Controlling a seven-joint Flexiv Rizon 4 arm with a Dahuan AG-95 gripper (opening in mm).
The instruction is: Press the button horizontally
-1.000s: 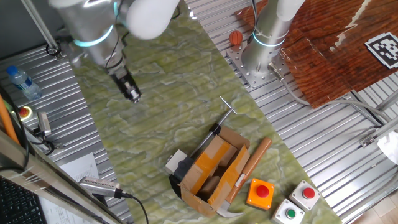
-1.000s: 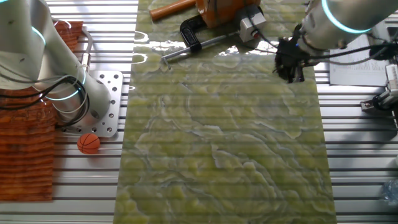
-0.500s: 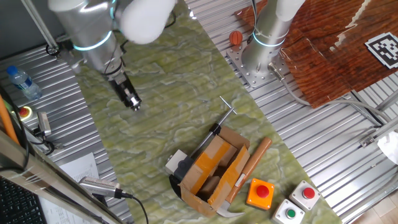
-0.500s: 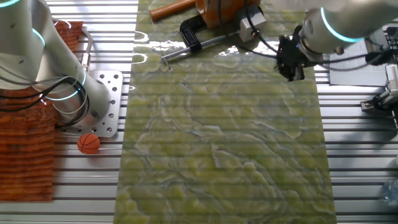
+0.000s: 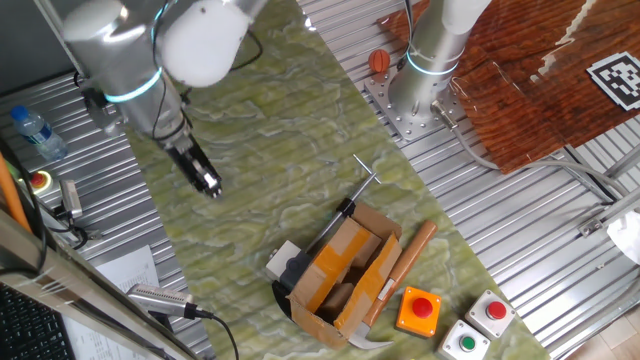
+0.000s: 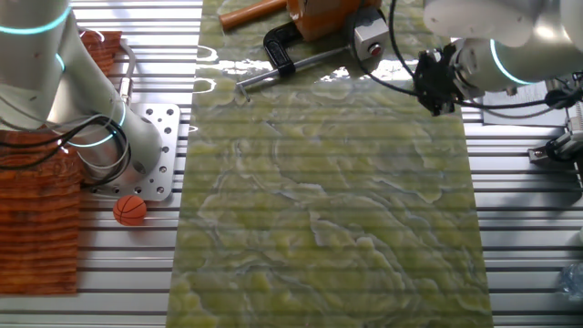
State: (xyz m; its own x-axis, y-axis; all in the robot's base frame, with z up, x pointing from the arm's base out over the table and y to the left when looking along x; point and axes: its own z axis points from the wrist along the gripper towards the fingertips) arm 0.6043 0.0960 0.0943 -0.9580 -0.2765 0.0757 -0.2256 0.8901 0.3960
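Observation:
The button [image 5: 284,257] is a small whitish-grey square box with a black part, lying on the green mat against the left side of the brown cardboard carton [image 5: 345,272]. It also shows in the other fixed view [image 6: 368,36] at the mat's top edge. My gripper [image 5: 208,184] hangs over the mat's left part, well apart from the button, up and to its left. In the other fixed view the gripper [image 6: 438,98] is to the right of the button and a little below it. The fingertips are shut and hold nothing.
A hammer [image 5: 404,265] and a black clamp [image 6: 281,49] lie by the carton. An orange box with a red button [image 5: 418,310] and grey button boxes [image 5: 489,312] stand at the front right. A second arm's base [image 5: 418,75] and a small basketball [image 6: 130,210] are at the mat's far side.
My gripper has moved along the mat's left side, nearer to the carton end, and the arm has leaned over further. The button and the carton have not moved.

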